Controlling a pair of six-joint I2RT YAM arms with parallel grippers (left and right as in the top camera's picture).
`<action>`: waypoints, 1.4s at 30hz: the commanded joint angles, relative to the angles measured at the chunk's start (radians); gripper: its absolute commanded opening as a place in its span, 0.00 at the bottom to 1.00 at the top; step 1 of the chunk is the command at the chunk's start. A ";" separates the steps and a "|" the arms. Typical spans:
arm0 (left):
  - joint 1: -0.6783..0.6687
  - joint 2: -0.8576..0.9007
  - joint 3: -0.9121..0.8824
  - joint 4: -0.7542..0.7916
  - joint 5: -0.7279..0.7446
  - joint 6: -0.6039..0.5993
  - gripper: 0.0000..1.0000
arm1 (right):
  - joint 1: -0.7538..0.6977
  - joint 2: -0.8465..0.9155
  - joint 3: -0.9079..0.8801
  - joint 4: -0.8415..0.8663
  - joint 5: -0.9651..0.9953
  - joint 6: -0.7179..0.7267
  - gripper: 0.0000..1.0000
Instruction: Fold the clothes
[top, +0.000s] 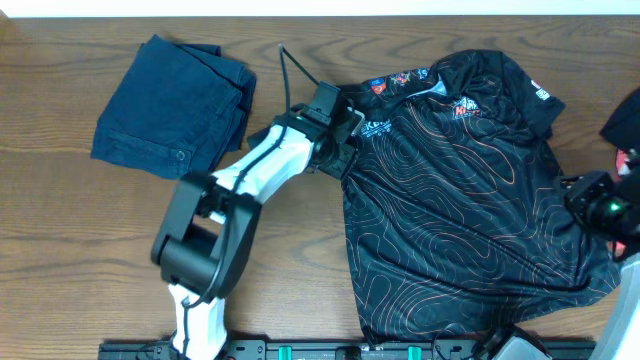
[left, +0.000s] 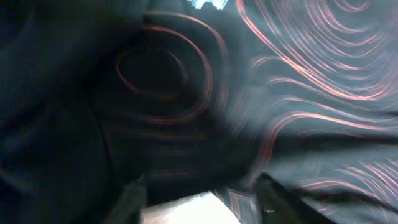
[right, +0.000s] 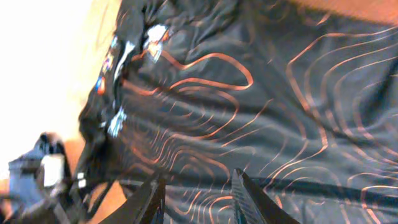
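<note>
Though spread flat at the right bench (top: 60, 250) edge, lacks every fold: jersey (top: 460, 200), right end effector (right: 199, 196) released above it, left end effector (left: 202, 196) on it, grip untellable.

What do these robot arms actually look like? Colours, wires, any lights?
The left arm has white shells between bulky black joints, and a thin black cable loops up near its wrist. The left gripper is black, with two dark, flat fingers. Of the right arm only some white shell and a black end show, carrying a small green light; its fingers are dark too.
</note>
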 joint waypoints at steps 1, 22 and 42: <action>0.005 0.046 0.029 0.027 -0.146 0.043 0.44 | 0.047 -0.006 0.005 -0.012 -0.030 -0.030 0.34; 0.170 0.085 0.029 -0.485 -0.315 -0.222 0.06 | 0.201 0.431 0.004 0.042 0.247 0.051 0.37; 0.153 0.084 0.079 -0.484 -0.236 -0.221 0.50 | 0.148 0.759 0.101 0.392 0.590 0.240 0.15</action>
